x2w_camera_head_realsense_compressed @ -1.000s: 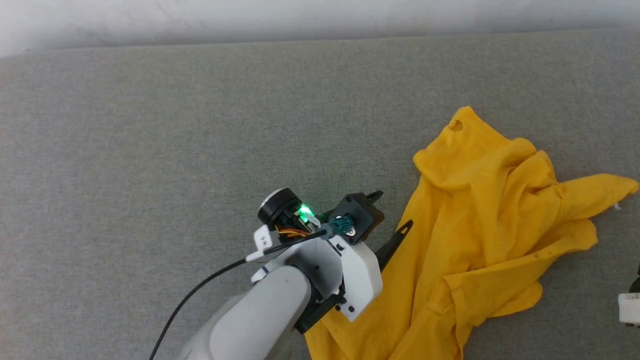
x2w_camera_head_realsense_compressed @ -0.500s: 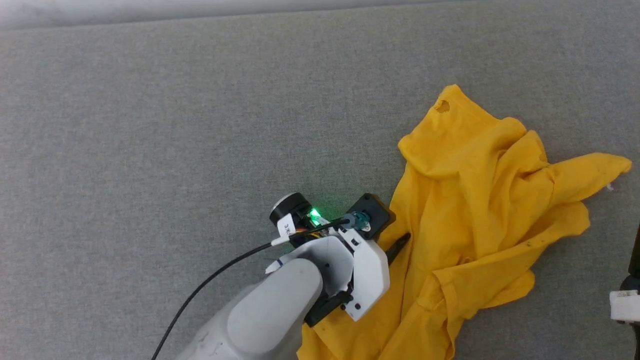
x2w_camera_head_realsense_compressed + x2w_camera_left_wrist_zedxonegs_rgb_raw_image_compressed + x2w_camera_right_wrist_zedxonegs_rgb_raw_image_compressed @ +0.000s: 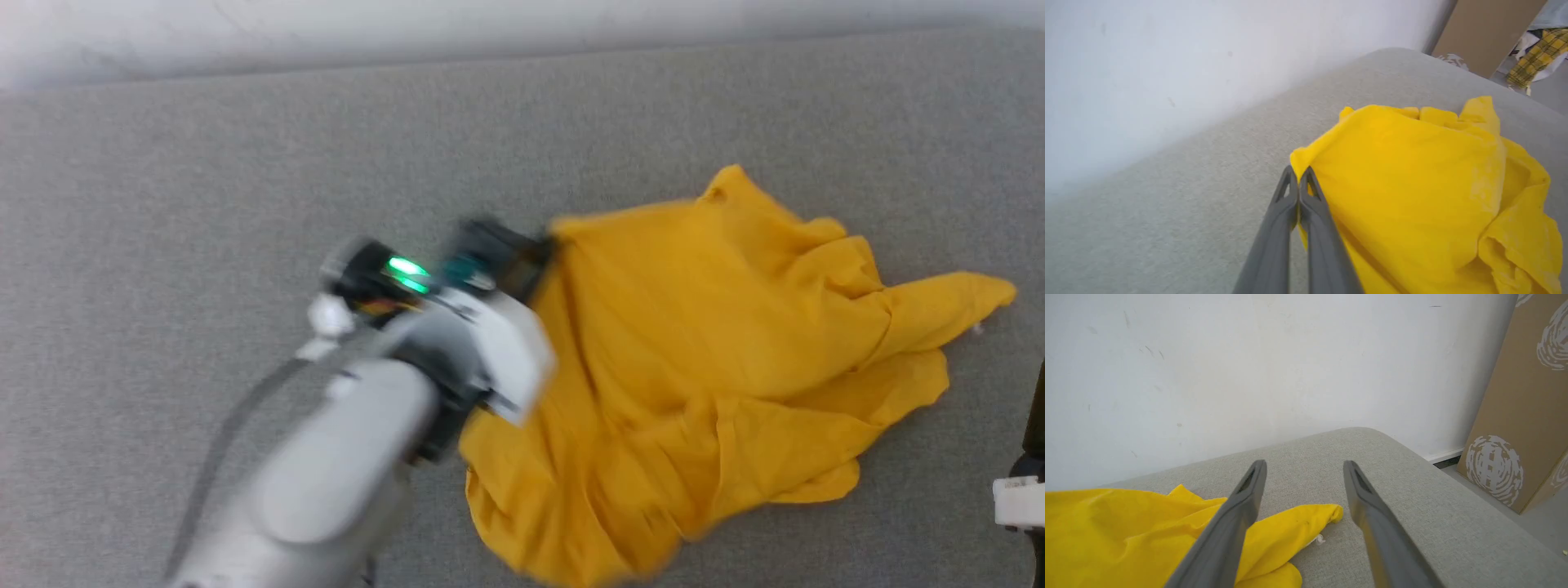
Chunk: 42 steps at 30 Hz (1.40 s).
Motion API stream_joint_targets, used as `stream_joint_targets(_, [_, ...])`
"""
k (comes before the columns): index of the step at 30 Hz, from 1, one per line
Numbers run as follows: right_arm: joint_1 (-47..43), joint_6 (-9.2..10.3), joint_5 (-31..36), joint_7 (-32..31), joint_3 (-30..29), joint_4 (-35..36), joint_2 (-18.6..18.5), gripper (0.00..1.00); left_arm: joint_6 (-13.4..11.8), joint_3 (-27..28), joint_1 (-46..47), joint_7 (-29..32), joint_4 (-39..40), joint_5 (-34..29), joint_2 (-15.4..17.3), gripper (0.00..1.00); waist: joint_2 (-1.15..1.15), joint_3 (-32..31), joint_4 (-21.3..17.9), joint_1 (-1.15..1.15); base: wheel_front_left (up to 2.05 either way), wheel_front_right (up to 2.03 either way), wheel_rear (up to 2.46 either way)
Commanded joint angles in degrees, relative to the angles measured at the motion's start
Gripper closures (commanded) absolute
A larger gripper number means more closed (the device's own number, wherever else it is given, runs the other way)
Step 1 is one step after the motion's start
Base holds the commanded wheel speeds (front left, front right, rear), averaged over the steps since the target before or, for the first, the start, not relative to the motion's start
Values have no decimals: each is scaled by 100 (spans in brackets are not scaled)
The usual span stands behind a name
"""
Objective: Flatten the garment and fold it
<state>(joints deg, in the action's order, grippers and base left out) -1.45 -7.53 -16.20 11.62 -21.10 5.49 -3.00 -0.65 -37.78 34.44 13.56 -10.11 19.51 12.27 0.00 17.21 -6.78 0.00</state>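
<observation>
One rumpled, soft-creased yellow garment [image 3: 694, 351]

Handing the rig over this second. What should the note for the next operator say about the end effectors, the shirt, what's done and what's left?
Left end effector: shut on an edge of the shirt, cloth taut from the pinch.
Right end effector: open, empty, above the cushion beside the shirt's outer tip.
Shirt: on the grey cushion, right part crumpled.
Done: one edge gripped.
Left: spread it flat, then fold.
</observation>
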Motion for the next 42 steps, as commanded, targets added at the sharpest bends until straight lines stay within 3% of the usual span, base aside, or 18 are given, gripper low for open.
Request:
stream_joint_targets(1, [-31, 4, 6, -10, -16, -10, 13, 0, -95, 155, 11, -13, 143, 30, 185, 100, 0, -243, 108, 0, 0, 0, 0])
stream_joint_targets(7, [-125, 4, -27, -67, 6, -36, 13, 0, -514, 1018, -439, 309, 727, 238, 1232, 100, 0, -352, 128, 0, 0, 0, 0])
stream_joint_targets(11, [-133, 4, -66, -68, 59, -74, 13, 0, -705, 1273, -823, 54, 563, 308, 1438, 100, 0, -319, 124, 0, 0, 0, 0])
stream_joint_targets(12, [-131, 4, -70, -69, 69, -84, 13, 0, -759, 1326, -910, -51, 476, 368, 1388, 77, 0, -307, 129, 0, 0, 0, 0])
stream_joint_targets(13, [-126, 4, -71, -67, 76, -92, 13, 0, -822, 1385, -979, -180, 396, 425, 1317, 0, 0, -297, 134, 0, 0, 0, 0])
stream_joint_targets(18, [-85, 4, -47, -86, 137, -130, 13, 0, -1029, 1612, -1120, -998, 294, 539, 1000, 0, 0, -337, 199, 0, 0, 0, 0])
stream_joint_targets(24, [-135, 4, -30, -116, 196, -161, 13, 0, -1319, 2011, -1656, -2534, 1355, 376, 896, 0, 0, -518, 277, 0, 0, 0, 0])
stream_joint_targets(28, [-229, 4, -68, -131, 253, -184, 13, 0, -1533, 2335, -2598, -2832, 2203, 198, 866, 0, 0, -550, 323, 0, 0, 0, 0])
stream_joint_targets(32, [-304, 4, -80, -150, 255, -175, 13, 0, -1729, 2839, -3518, -2852, 3082, -92, 476, 0, 0, -511, 434, 0, 0, 0, 0])
stream_joint_targets(35, [-342, 4, -50, -197, 318, -139, 13, 0, -1667, 3080, -4040, -2854, 3341, -346, 165, 0, 0, -478, 552, 0, 0, 0, 0])
stream_joint_targets(42, [-290, 4, 486, -766, 1030, 275, 13, 0, -1147, 3315, -4277, -2855, 3327, -713, -314, 0, 0, -440, 791, 0, 0, 0, 0])
